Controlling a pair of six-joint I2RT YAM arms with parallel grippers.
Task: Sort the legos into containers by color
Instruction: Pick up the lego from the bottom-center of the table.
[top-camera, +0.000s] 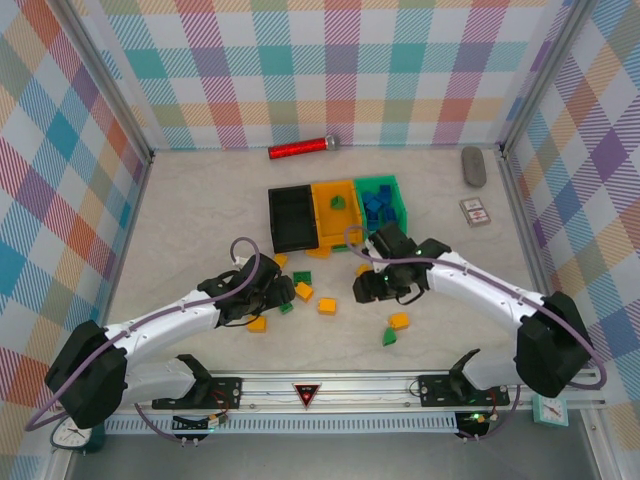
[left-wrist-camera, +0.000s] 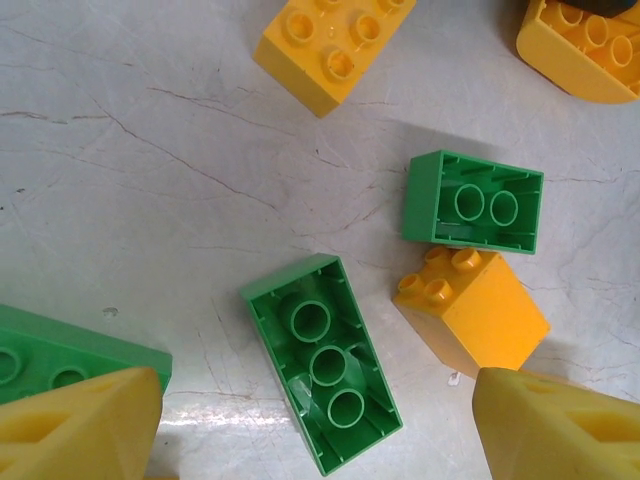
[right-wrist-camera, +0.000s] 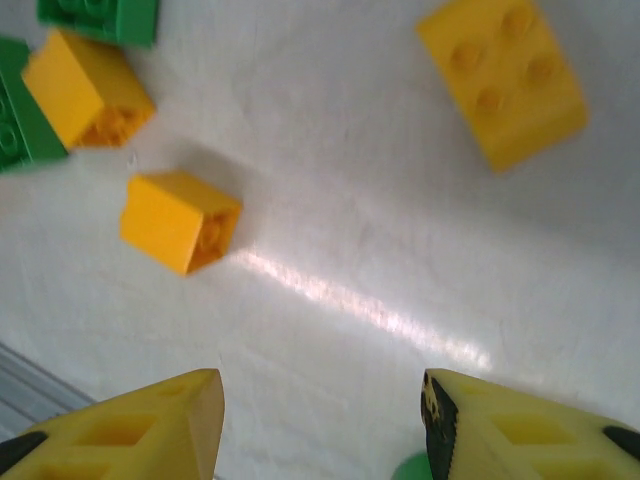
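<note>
My left gripper (top-camera: 279, 296) is open low over the table. An upside-down green lego (left-wrist-camera: 322, 362) lies between its yellow fingers (left-wrist-camera: 85, 425). Around it lie a second green lego (left-wrist-camera: 473, 200) and yellow legos (left-wrist-camera: 470, 315) (left-wrist-camera: 330, 45). My right gripper (top-camera: 364, 286) is open over bare table, with nothing between its fingers (right-wrist-camera: 150, 430). Yellow legos (right-wrist-camera: 180, 220) (right-wrist-camera: 503, 75) lie ahead of it. The black bin (top-camera: 290, 217), orange-yellow bin (top-camera: 352, 217) and green bin (top-camera: 400, 203) stand side by side at mid-table. Blue legos (top-camera: 377, 203) fill the green bin, and one green lego (top-camera: 338, 202) is in the orange-yellow bin.
A red cylinder (top-camera: 302, 148) lies by the back wall. A grey oval object (top-camera: 473, 165) and a small card (top-camera: 474, 211) sit at the far right. More loose legos (top-camera: 399, 321) (top-camera: 257, 324) lie near the front rail (top-camera: 320, 385).
</note>
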